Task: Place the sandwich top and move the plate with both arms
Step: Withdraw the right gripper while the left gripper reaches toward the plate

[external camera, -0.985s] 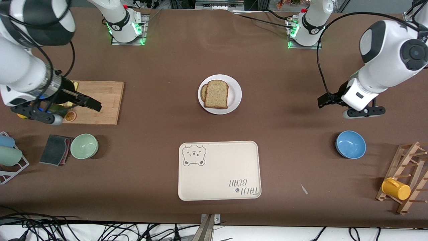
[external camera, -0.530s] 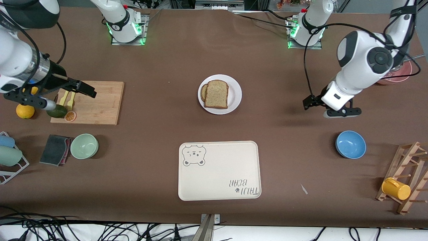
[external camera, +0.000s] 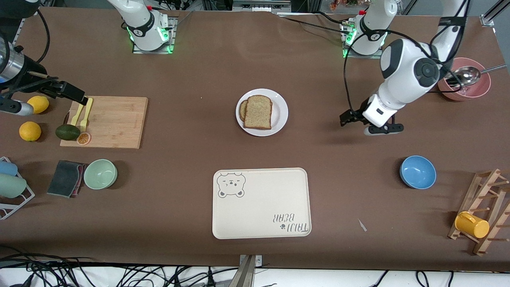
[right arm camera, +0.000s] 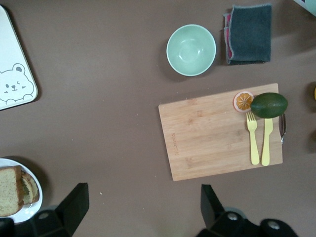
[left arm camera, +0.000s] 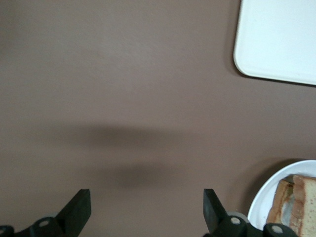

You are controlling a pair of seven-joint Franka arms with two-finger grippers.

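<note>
The bread top (external camera: 258, 112) already lies on the plate (external camera: 280, 113), but the plate sits unmoved mid-counter, with the left pincer (external camera: 347, 119) and right pincer (external camera: 71, 94) both open wide, empty.

plate (left arm camera: 276, 190) — half cut off

Sandwich top (external camera: 258, 112) askew against sandwich, on white plate (external camera: 280, 113).

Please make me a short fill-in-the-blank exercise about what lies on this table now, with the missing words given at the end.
1. The sandwich top lies on the white ____.
2. The yellow fork rests on the wooden cutting ____.
3. The left gripper hangs over bare table, its fingers ____.
4. Nearest the sponge stands the ____ bowl.

Missing words: plate; board; open; green
</note>
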